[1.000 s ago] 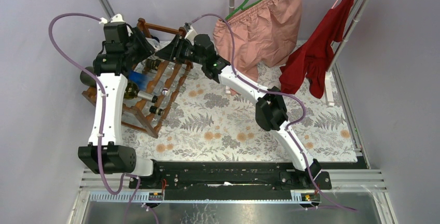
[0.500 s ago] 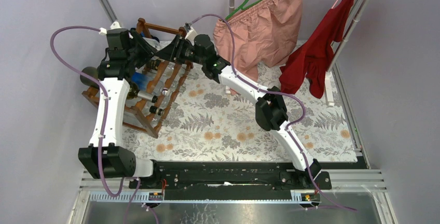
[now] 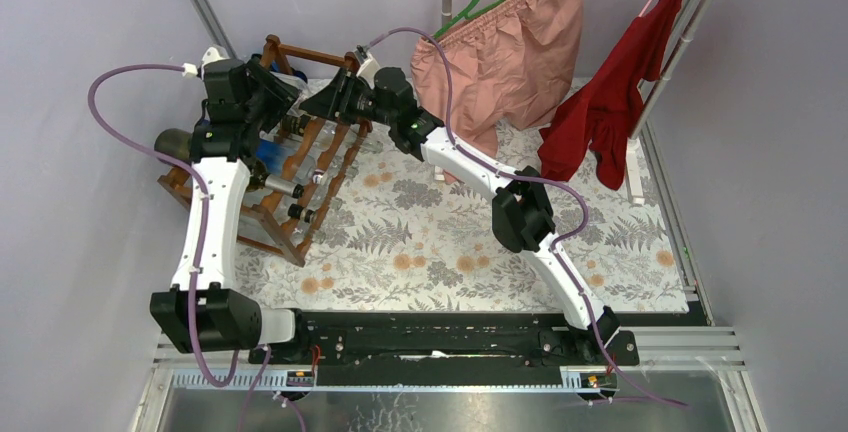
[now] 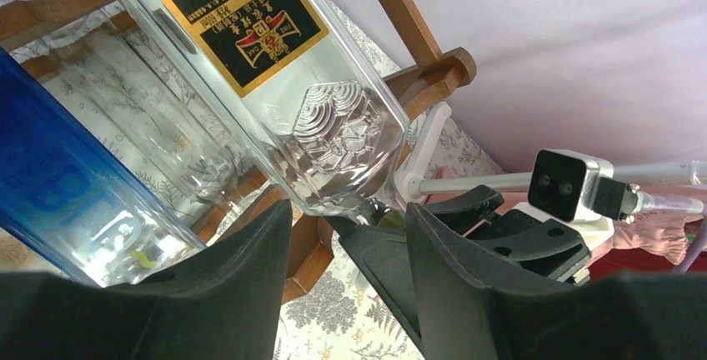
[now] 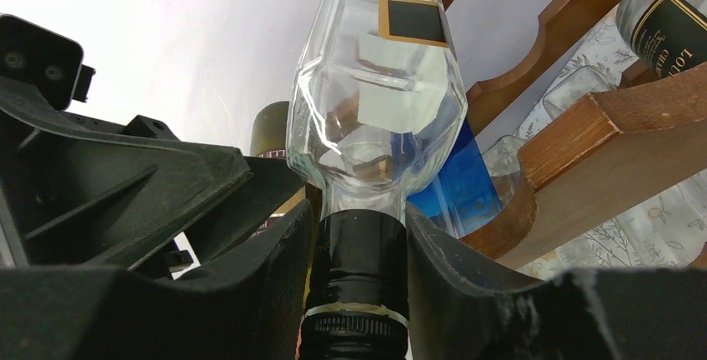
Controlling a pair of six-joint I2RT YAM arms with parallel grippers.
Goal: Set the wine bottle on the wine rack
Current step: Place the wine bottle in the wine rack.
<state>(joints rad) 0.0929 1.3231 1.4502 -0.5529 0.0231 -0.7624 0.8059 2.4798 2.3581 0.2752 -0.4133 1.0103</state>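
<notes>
From above, the wine rack (image 3: 278, 227) stands at the upper left of the floral counter (image 3: 450, 242). Both arms meet over its top end, the left tool (image 3: 283, 112) close beside the right tool (image 3: 312, 102). In the left wrist view, the clear wine bottle (image 4: 275, 85) slants down from the upper left across the rack's wooden rails, beside a blue bottle (image 4: 58, 202). This tool's fingers (image 4: 242, 277) are parted just below the bottle's shoulder and clamp nothing. In the right wrist view, the right tool's fingers (image 5: 267, 277) press on both sides of the bottle's black-capped neck at bottom centre, with a scalloped rail to the right.
</notes>
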